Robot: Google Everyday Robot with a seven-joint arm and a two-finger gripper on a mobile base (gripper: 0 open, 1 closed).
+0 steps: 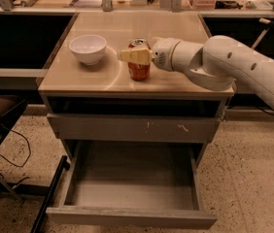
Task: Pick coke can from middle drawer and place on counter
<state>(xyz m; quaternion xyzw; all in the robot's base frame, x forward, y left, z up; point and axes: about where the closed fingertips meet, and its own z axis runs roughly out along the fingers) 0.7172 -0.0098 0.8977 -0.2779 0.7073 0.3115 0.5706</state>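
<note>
- The coke can (139, 68) is seen upright on the counter (127, 27), about midway between the left and right edges and nearer the front edge than the back.
- The gripper (133, 56) is held level across the upper part of the can, touching or just in front of it, with the white arm (239, 64) reaching in over the front right corner.
- The can is not grasped; it has been released.
- The placing step is judged to be in hand: the can is out of the middle drawer (132, 181), which is left pulled open and shows only its bare grey tray.
- With the can released, what is called for next is a straight withdrawal towards the right edge so that the can is not tipped.
- The white bowl (87, 47), standing near the left edge and apart from the can, should not be disturbed by that move.
- The closed drawer front (103, 127) above the open one carries pale scratch marks.
- No brand name or writing can be read on the can; only its red-orange body and silver top are made out.
</note>
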